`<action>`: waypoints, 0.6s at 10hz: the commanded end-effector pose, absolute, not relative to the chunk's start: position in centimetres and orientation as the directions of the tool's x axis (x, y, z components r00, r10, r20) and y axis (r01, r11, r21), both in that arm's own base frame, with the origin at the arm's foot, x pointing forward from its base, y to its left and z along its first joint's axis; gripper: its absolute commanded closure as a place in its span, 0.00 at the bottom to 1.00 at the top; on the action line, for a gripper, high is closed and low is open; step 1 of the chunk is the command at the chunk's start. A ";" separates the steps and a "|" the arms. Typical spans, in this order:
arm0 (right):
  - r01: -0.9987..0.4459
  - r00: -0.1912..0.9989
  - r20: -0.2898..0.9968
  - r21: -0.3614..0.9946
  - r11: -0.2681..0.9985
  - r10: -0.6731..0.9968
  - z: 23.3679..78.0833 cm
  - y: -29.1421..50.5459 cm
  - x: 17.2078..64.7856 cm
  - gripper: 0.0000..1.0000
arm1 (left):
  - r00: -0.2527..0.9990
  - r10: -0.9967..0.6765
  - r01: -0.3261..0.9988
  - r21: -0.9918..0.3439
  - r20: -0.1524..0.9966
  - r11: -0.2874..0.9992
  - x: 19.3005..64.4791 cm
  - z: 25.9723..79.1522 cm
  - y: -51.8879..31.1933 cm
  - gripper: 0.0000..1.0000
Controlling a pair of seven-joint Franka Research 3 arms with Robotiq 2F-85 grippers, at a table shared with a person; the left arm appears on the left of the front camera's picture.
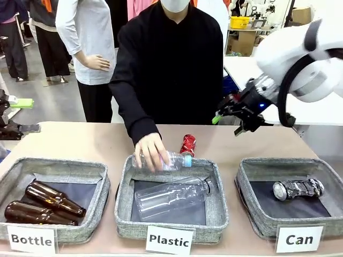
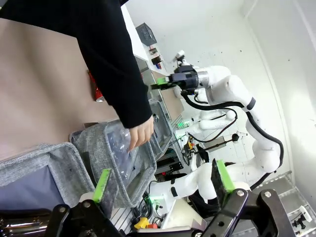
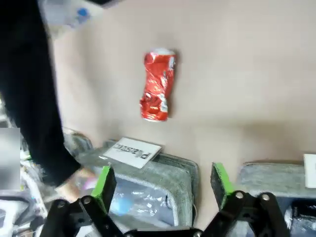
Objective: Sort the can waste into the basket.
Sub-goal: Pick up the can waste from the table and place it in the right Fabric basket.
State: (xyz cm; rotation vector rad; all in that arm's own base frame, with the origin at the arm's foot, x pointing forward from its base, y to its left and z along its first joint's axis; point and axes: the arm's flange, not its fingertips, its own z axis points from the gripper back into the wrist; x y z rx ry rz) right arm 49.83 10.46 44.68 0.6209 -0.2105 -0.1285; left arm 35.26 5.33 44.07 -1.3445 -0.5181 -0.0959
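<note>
A red crushed can (image 1: 188, 144) lies on the table behind the middle basket; it also shows in the right wrist view (image 3: 158, 85) and left wrist view (image 2: 95, 89). A black-and-silver can (image 1: 298, 189) lies inside the grey basket (image 1: 257, 166) signed "Can" at the right. My right gripper (image 1: 229, 122) hangs open above the table, right of the red can, nothing between its green pads (image 3: 105, 181). At the far left edge my left gripper (image 1: 25, 115) stands open and empty, its fingers (image 2: 102, 185) wide apart.
A person's hand (image 1: 151, 151) grips a clear plastic bottle (image 1: 177, 160) at the back rim of the "Plastic" basket (image 1: 217, 198), which holds another clear bottle. The "Bottle" basket (image 1: 59, 167) at left holds two brown glass bottles. Bare table lies behind the baskets.
</note>
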 end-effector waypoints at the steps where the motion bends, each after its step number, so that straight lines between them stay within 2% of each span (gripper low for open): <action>1: -0.078 0.934 0.283 0.759 0.647 -0.218 46.1 1.5 42.4 0.00 | 0.889 0.220 0.352 -0.907 0.401 0.231 35.0 44.4 5.4 0.00; 2: -0.189 0.932 0.330 0.794 0.578 -0.148 45.7 -1.7 40.2 0.00 | 0.889 0.220 0.352 -0.907 0.401 0.231 35.0 44.4 5.4 0.00; 3: -0.365 0.903 0.428 0.821 0.439 -0.050 44.0 -5.5 37.9 0.00 | 0.889 0.220 0.352 -0.907 0.401 0.231 35.0 44.4 5.4 0.00; 5: -0.505 0.845 0.531 0.829 0.241 -0.057 40.4 -8.9 36.3 0.00 | 0.889 0.220 0.352 -0.907 0.401 0.231 35.0 44.4 5.4 0.00; 6: -0.527 0.832 0.550 0.824 0.208 -0.073 39.1 -9.7 35.8 0.00 | 0.889 0.220 0.352 -0.907 0.401 0.231 35.0 44.4 5.4 0.00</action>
